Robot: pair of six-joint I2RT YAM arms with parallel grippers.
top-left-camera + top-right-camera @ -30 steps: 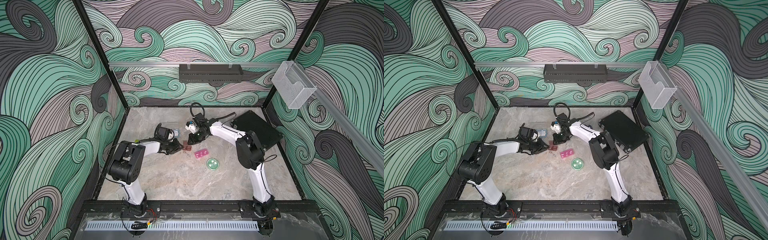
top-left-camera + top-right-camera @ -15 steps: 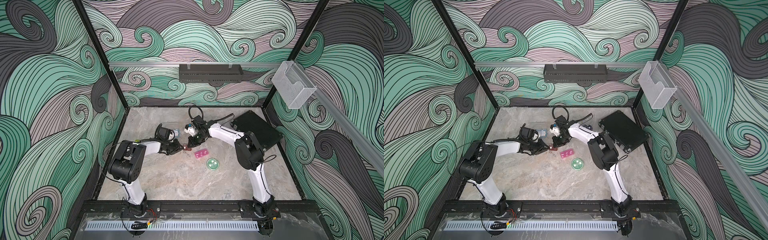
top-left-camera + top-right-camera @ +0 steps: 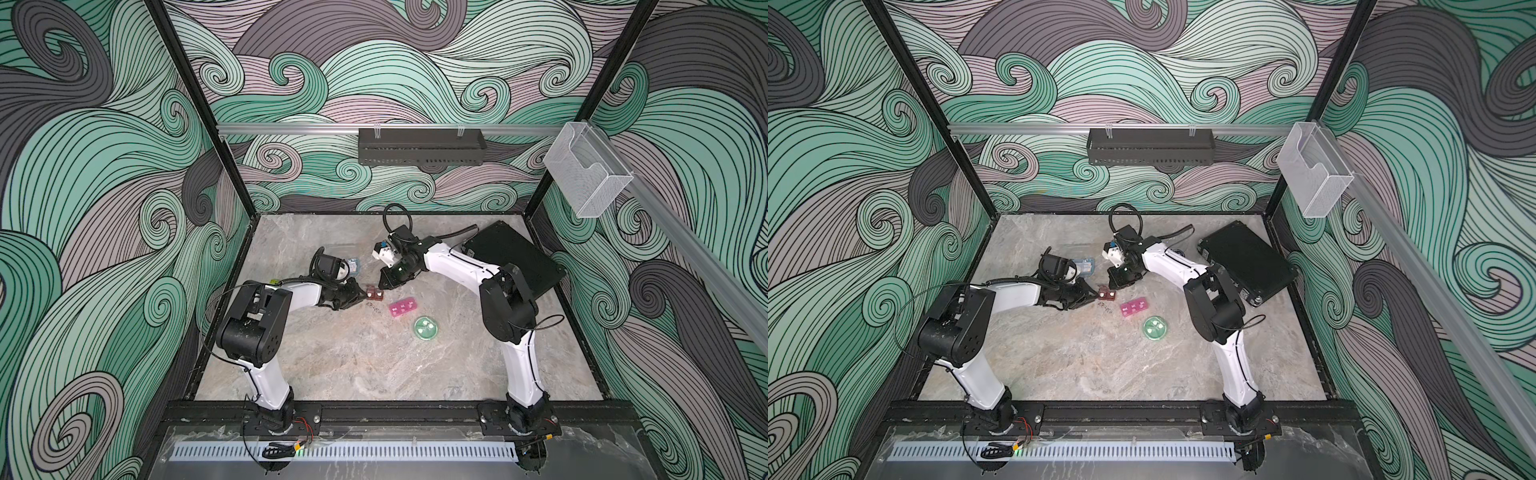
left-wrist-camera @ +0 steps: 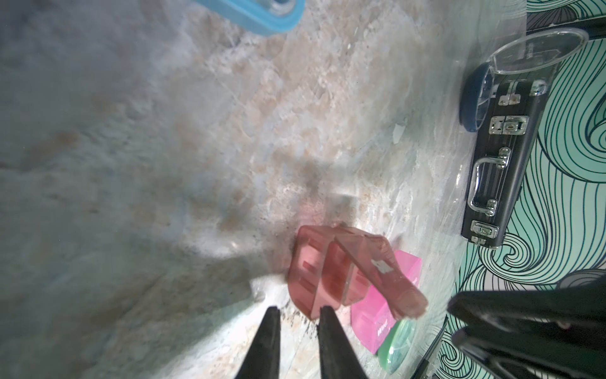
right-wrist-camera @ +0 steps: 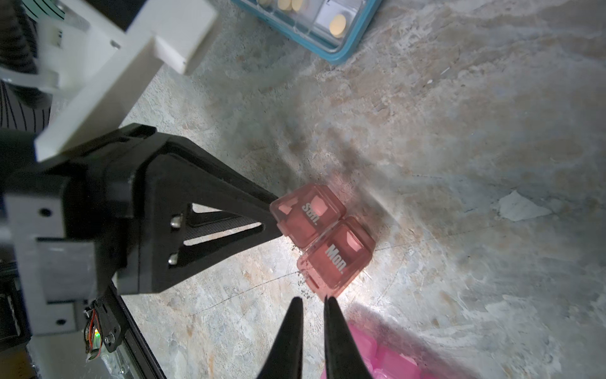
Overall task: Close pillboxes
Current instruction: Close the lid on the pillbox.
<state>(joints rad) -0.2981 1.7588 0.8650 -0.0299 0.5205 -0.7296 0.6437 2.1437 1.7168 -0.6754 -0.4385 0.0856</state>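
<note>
The counter (image 3: 353,365) and the black case (image 3: 515,257) at its far right lie as they did a second ago. The right arm (image 3: 457,262) has barely moved since then. The right jaws hang above the brown pillbox (image 3: 374,292) near its right cell, not touching it. They are clenched to a thin slit with nothing between them. The left arm (image 3: 299,295) has barely shifted. The left jaws stand slightly parted, grasping nothing, with their tips at the box's left end.

The brown pillbox has kept its place mid-counter. Its long axis runs left to right, with the "Sun." cell left and the "Mon." cell right. In the left wrist view one lid (image 4: 377,272) stands up at a slant.

Just near-right of it lies the pink pillbox (image 3: 403,307), also lengthwise left to right, its right end a little farther. The round green pillbox (image 3: 425,327) sits near-right of that. The pale blue pillbox (image 3: 353,266) lies far-left of the brown one, tablets (image 5: 337,24) showing inside. The dark blue pillbox (image 4: 472,95) sits just beside the case.
</note>
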